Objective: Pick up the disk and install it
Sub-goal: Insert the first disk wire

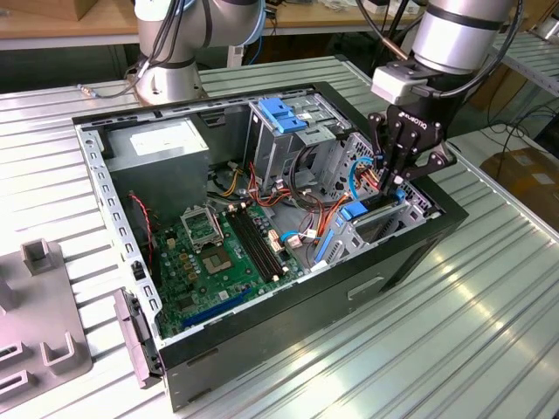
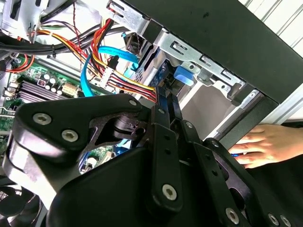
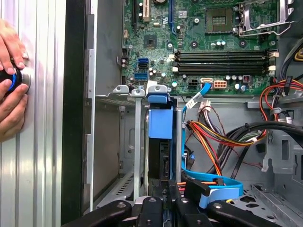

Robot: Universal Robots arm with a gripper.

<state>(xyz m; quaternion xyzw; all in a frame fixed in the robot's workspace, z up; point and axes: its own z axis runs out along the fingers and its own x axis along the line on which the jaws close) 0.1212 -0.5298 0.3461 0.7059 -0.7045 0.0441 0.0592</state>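
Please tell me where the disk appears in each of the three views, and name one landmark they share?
Exterior view: the disk stands on edge in the drive bay at the case's near right corner, under the claw.
First wrist view: the blue-framed disk runs up from the claw in the bay.
Second wrist view: its blue end sits beyond the claw.
Shared landmark: the motherboard.

A ribbed metal table point(image 1: 489, 314) is seen in the exterior view, with light reflected off its slats. A wooden bench point(image 1: 79, 26) is set behind it, and a cardboard box point(image 1: 528, 175) at the exterior view's right.
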